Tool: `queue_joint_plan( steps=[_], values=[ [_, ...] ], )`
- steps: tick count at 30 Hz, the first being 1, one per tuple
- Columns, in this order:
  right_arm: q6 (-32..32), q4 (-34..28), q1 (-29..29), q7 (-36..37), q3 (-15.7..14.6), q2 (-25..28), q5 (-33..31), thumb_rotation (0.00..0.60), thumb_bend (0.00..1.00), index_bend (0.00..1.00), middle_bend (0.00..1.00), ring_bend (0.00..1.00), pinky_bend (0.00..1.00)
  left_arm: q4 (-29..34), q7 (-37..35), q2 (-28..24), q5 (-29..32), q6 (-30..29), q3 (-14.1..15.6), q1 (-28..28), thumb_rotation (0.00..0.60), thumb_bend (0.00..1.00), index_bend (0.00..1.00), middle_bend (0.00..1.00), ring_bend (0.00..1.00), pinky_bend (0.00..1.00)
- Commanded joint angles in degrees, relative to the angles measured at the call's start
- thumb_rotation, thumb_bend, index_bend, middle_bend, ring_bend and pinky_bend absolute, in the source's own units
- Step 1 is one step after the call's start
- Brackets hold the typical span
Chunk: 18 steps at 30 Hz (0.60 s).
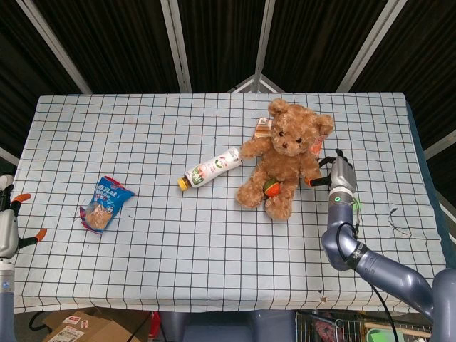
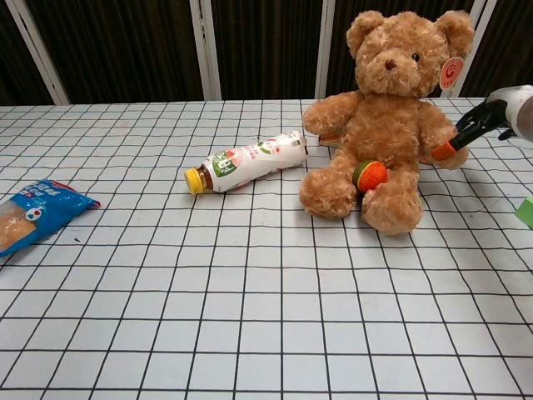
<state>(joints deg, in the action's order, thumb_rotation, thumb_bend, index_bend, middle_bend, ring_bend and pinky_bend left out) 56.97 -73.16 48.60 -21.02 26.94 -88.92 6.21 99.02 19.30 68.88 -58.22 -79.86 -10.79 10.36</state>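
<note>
A brown teddy bear sits upright on the checked tablecloth, an orange-and-green ball between its legs. My right hand is just right of the bear. Its fingers are spread, and one orange fingertip touches the bear's arm; it holds nothing. A drink bottle lies on its side left of the bear. My left hand hangs at the table's left edge with its fingers apart, holding nothing, nearest the blue snack bag.
A small green object sits at the right edge of the chest view. A thin cable lies on the cloth at the right. A cardboard box stands below the table's front left corner.
</note>
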Motion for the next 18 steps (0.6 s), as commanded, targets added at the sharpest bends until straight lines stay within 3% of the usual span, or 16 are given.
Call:
queue_joint_plan(
  steps=[1,6,18],
  values=[
    [0.17,0.38,-0.01,-0.24,0.11,-0.31,0.22,0.6,0.11,0.64,0.0,0.0,0.0,-0.04,-0.01,-0.01,0.1,0.01,0.0,0.03,0.6,0.29,0.24,0.0,0.0,0.0],
    [0.12,1.03,-0.2,-0.28,0.47,-0.85,0.75,0.6,0.11,0.69,0.01,0.0,0.0,-0.06,-0.22,-0.1,0.12,-0.07,0.01,0.06,0.6,0.29,0.24,0.0,0.0,0.0],
    [-0.52,1.1,-1.13,-0.97,0.62,-0.54,1.83,0.6,0.11,0.7,0.01,0.0,0.0,0.05,-0.43,-0.28,0.16,-0.06,0.22,0.1,0.6,0.29,0.24,0.0,0.0,0.0]
  ],
)
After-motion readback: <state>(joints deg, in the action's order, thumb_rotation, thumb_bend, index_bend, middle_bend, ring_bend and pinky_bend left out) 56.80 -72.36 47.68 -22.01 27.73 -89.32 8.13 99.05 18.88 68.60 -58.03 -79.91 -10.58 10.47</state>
